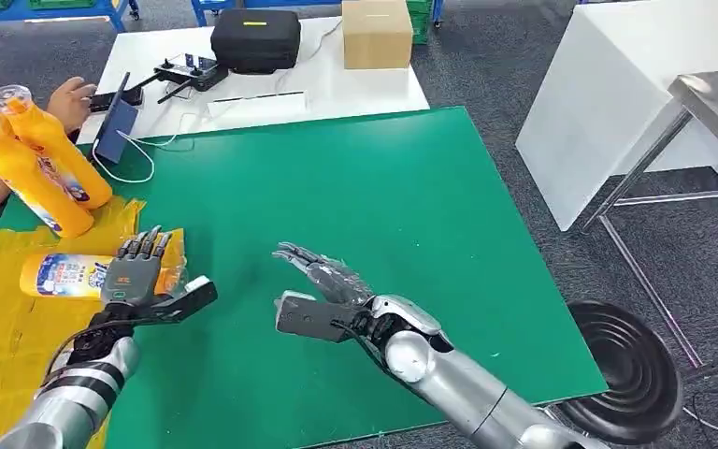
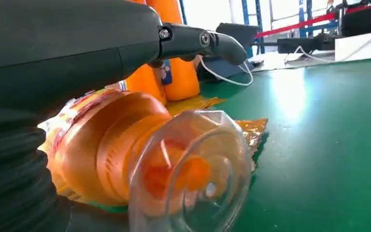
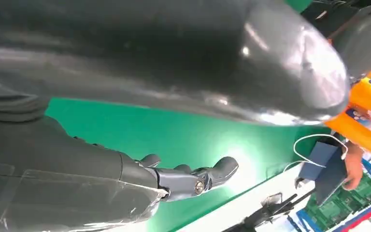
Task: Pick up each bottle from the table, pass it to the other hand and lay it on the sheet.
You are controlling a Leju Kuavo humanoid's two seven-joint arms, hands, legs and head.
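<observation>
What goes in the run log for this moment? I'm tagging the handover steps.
left hand: over lying bottle on yellow sheet | right hand: open, empty, above green mat

Both arms reach forward, left hand (image 1: 140, 273) and right hand (image 1: 323, 290) empty (fingers spread).

bottle (image 1: 65, 276) lying on the sheet (image 1: 19, 327) at the tabletop's (image 1: 383, 215) left edge, left hand (image 1: 140, 276) over it, two bottles (image 1: 42, 164) behind
</observation>
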